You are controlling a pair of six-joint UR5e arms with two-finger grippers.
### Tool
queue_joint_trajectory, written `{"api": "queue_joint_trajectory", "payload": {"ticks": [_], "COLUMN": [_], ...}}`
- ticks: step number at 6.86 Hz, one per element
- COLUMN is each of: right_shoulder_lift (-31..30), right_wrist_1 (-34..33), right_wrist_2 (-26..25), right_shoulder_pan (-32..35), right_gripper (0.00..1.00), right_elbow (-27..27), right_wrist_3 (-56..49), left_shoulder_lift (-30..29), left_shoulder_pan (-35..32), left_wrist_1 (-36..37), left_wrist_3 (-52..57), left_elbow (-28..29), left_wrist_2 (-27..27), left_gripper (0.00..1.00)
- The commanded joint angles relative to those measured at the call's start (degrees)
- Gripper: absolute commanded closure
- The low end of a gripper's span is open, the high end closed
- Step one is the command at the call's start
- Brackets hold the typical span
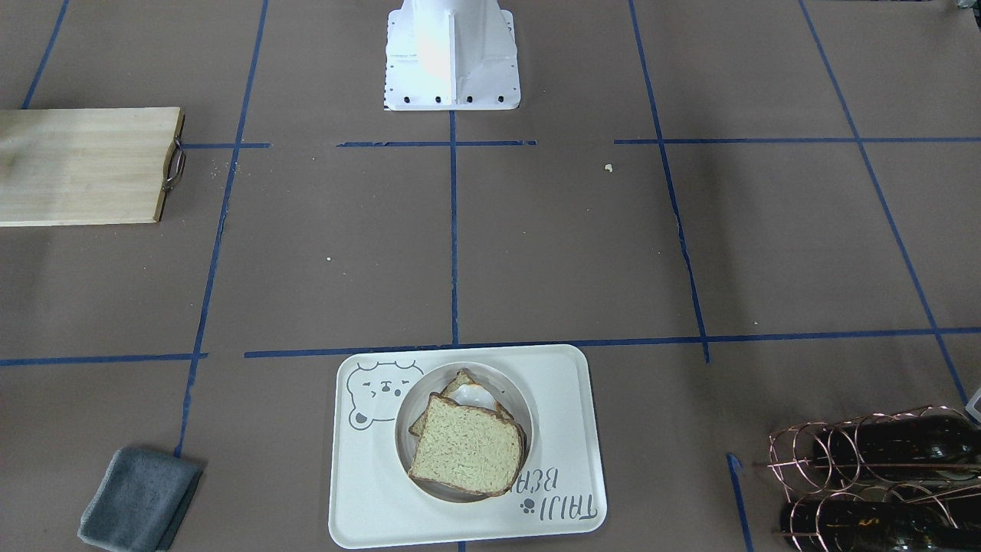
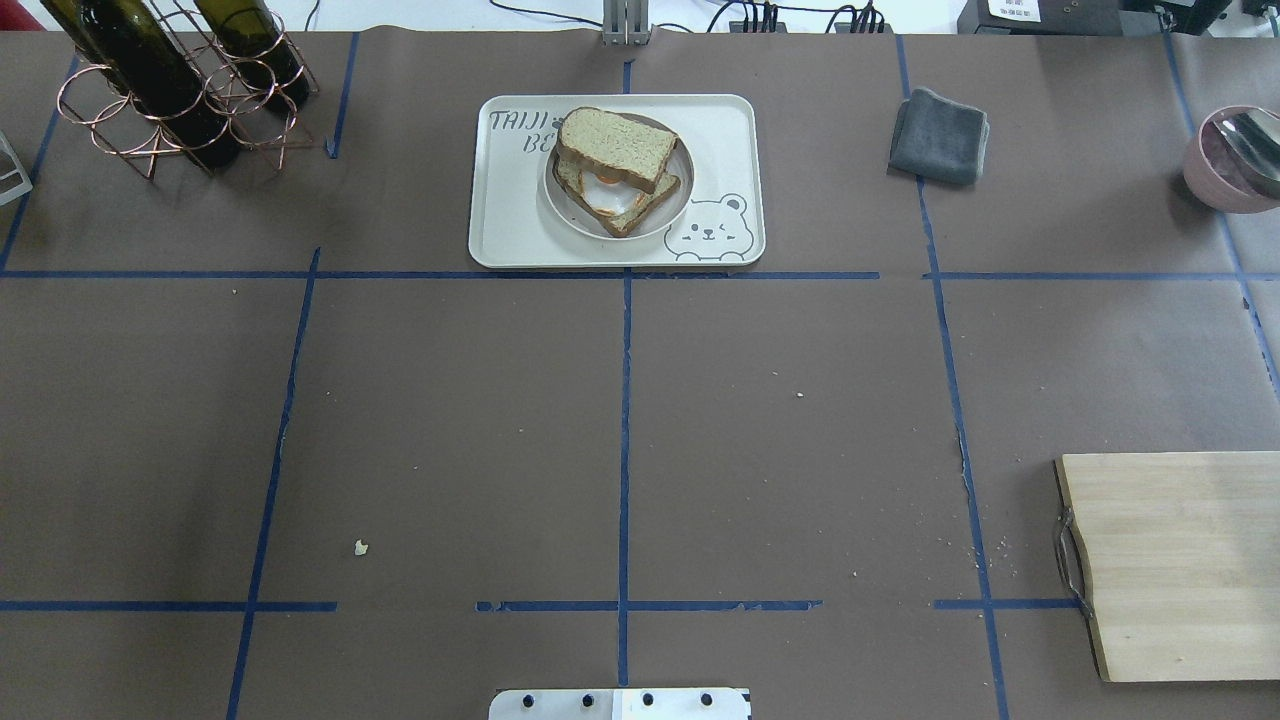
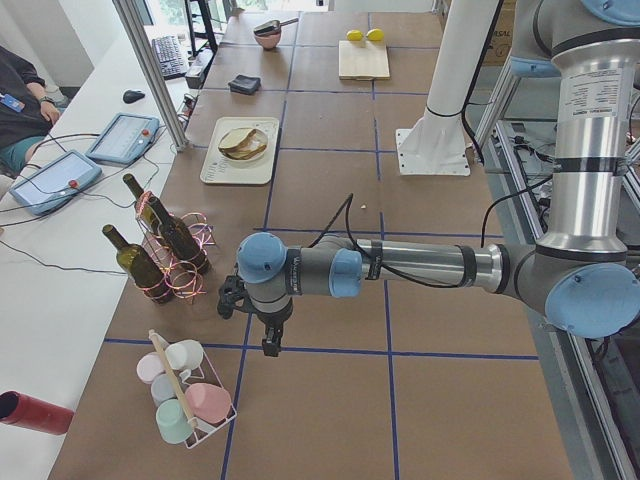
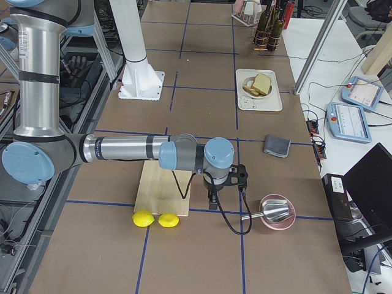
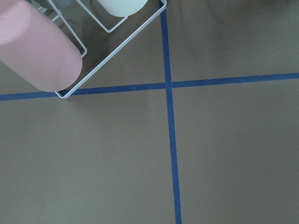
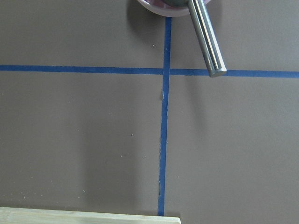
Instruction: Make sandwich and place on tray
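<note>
Brown paper-covered bench (image 2: pixel 800 450) w/ blue tape grid carries the cream tray (image 2: pixel 505 235) mid-width on the side far from the robot base. On the tray sits the round plate (image 2: pixel 676 212), and on that the sandwich (image 2: pixel 612 150), top slice skewed, egg showing beneath. Left gripper (image 3: pixel 268 345) & right gripper (image 4: pixel 212 202) hang low at opposite bench ends, well apart from the tray; can't tell whether either is apart or together.

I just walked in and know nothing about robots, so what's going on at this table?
Nothing is being handled right now. The sandwich sits on a round plate on the bear tray, top slice skewed so the egg shows. Both arms are far from it: the left gripper hangs near a rack of cups, the right gripper near a pink bowl and wooden cutting board.
</note>
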Motion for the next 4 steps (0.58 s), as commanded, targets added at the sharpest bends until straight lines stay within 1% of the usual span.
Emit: {"api": "queue_joint_trajectory", "payload": {"ticks": [1,4], "right_shoulder_lift": [0.0,0.0], "right_wrist_1": [0.0,0.0], "right_wrist_2": [0.0,-0.09], "right_shoulder_pan": [0.02,0.02], "right_gripper": [0.0,0.0], "right_elbow": [0.06,0.06], "right_wrist_3": [0.03,0.03], "left_shoulder_lift": [-0.07,0.19], "left_shoulder_pan": [-0.02,-0.02], "left_wrist_1": [-0.03,-0.03], "left_wrist_3": [0.0,0.0], "left_elbow": [0.0,0.0], "left_wrist_2": [0.0,0.0], "left_gripper": [0.0,0.0]}}
